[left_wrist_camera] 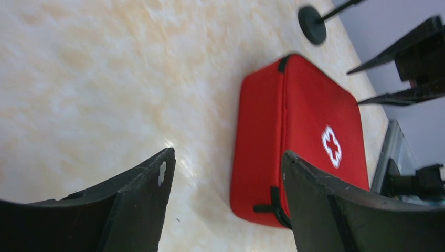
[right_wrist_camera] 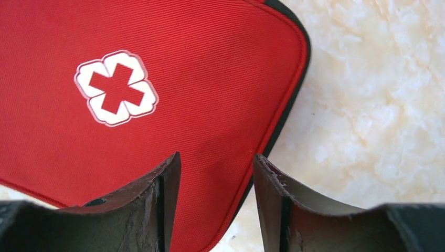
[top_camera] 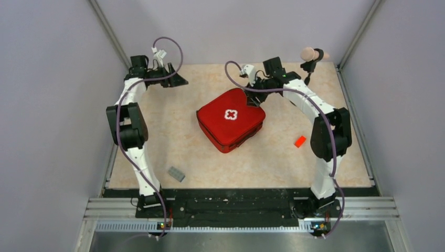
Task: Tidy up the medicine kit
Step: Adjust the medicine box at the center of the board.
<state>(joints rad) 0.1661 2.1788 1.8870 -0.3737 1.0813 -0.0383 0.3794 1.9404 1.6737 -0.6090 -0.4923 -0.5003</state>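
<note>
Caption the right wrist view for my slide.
Right gripper open above the edge of the closed red medicine kit.

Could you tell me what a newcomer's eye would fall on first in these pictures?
The red medicine kit, white cross on its lid, lies dead centre. The right gripper hangs open over its far corner, while the left gripper stands open off to the left, holding nothing. An orange-red block lies right of the kit.

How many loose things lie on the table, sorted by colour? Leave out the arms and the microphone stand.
Red: 2, the medicine kit and a small block, which is nearer orange-red
Grey: 1, a brick
Total: 3
</note>
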